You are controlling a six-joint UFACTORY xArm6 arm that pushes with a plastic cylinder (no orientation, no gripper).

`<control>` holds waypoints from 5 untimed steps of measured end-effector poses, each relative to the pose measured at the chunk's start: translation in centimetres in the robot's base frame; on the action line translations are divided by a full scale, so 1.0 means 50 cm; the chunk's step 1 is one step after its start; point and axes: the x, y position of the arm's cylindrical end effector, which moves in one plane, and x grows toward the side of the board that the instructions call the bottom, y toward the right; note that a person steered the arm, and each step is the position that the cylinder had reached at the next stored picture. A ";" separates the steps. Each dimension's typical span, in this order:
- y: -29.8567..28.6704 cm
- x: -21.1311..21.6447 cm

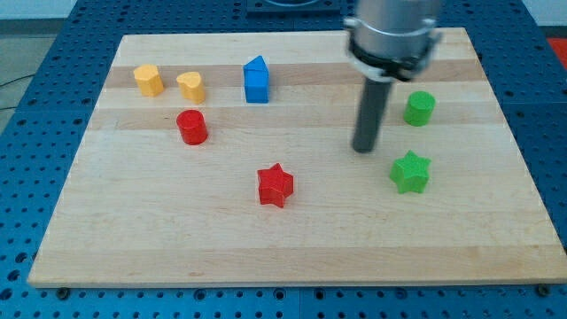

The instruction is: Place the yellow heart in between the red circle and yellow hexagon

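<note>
The yellow heart (190, 86) stands near the view's top left, just right of the yellow hexagon (149, 80) and above the red circle (191, 127). The three sit close together without touching. My tip (364, 149) moves low over the board far to the view's right of them, between the green circle (420, 108) and the green star (410, 172), touching neither.
A blue block with a peaked top (256, 80) stands right of the yellow heart. A red star (275, 185) lies near the board's middle. The wooden board (115, 239) sits on a blue perforated table.
</note>
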 end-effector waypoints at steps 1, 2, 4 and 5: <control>-0.204 -0.032; -0.337 -0.062; -0.531 0.006; -0.525 0.009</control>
